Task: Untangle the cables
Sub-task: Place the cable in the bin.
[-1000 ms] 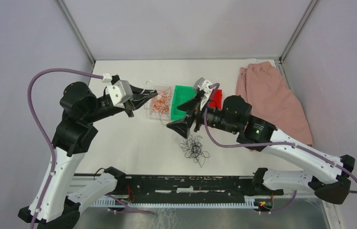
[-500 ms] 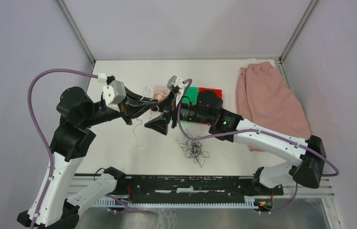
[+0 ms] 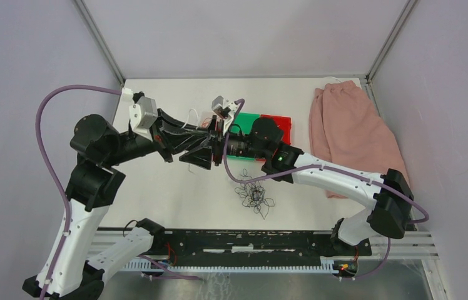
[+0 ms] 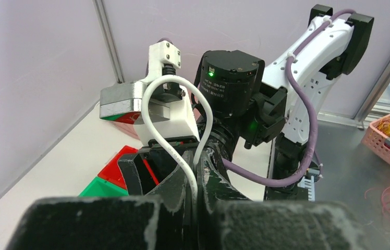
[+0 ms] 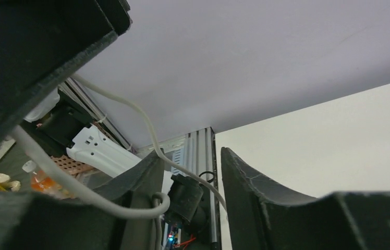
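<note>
One bench (image 3: 156, 187) bears one black clump of cables (image 3: 254, 196), one green tile (image 3: 248, 119), one red tile (image 3: 279, 123) and one pink cloth (image 3: 351, 134), with one white cable (image 4: 173, 78) above it and two arms, counting one left gripper (image 3: 208, 129) and one right gripper (image 3: 195, 157).

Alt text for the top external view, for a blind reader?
Above a table, the left gripper holds a white cable close beside the right gripper. A black wire tangle lies nearer; a green tray, red tray and pink cloth sit to the right.
</note>
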Motion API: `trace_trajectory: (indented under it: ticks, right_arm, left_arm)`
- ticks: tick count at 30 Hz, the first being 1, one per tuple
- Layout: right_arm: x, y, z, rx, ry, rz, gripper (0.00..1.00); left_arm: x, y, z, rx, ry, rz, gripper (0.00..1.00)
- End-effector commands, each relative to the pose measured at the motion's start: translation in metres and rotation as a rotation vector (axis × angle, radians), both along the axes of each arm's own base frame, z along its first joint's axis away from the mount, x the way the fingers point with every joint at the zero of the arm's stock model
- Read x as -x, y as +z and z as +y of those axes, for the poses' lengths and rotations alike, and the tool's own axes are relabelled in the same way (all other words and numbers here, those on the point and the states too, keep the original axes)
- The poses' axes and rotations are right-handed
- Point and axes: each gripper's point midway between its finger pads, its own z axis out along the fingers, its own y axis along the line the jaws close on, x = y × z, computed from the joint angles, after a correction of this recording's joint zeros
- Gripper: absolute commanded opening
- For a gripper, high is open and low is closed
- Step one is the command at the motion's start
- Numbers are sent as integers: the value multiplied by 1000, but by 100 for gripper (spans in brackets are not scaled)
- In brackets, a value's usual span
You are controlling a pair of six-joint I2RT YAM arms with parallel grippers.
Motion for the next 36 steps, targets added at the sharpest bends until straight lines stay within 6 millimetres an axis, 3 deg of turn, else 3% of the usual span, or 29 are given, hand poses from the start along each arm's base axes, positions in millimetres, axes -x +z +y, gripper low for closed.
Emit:
trace_trajectory:
  ticks: [1, 3, 6, 7, 9, 11, 14, 16, 18, 22, 26, 31, 36]
  right_arm:
    - [-11, 31, -5, -89, -71, -62, 47]
    - [-18, 26, -7, -76, -118, -69, 38]
    - [-25, 20, -14, -41, -172, -69, 6]
    - [-29, 19, -18, -19, -193, -66, 1]
    - [-42, 10, -28, 53, -258, -46, 1]
    - [-61, -5, -43, 143, -339, -35, 1]
    - [-93, -37, -74, 294, -459, 11, 1]
    - [-116, -64, -100, 418, -559, 45, 1]
    - [-133, -90, -127, 525, -647, 76, 1]
    - [-162, -130, -184, 700, -826, 148, 1]
    - [-185, -147, -224, 782, -967, 182, 1]
    - [-214, -160, -258, 876, -1116, 173, 1]
    - [-236, -186, -275, 927, -1187, 223, 1]
  left_arm:
    - [4, 24, 1, 90, 10, 38, 4]
    - [1, 25, 3, 96, 29, 36, 7]
    - [-12, 18, 9, 60, 107, 2, 12]
    - [-22, 12, 13, 37, 163, -14, 14]
    - [-48, -2, 28, -22, 320, -27, 27]
    - [-74, -22, 47, -120, 472, -47, 31]
    - [-95, -57, 71, -259, 623, -31, 62]
    - [-98, -78, 77, -345, 638, -5, 87]
    - [-95, -96, 77, -416, 610, 37, 100]
    - [-85, -110, 69, -471, 521, 100, 99]
    - [-76, -110, 60, -474, 448, 110, 99]
    - [-70, -102, 57, -454, 422, 80, 99]
    - [-68, -96, 58, -442, 423, 55, 99]
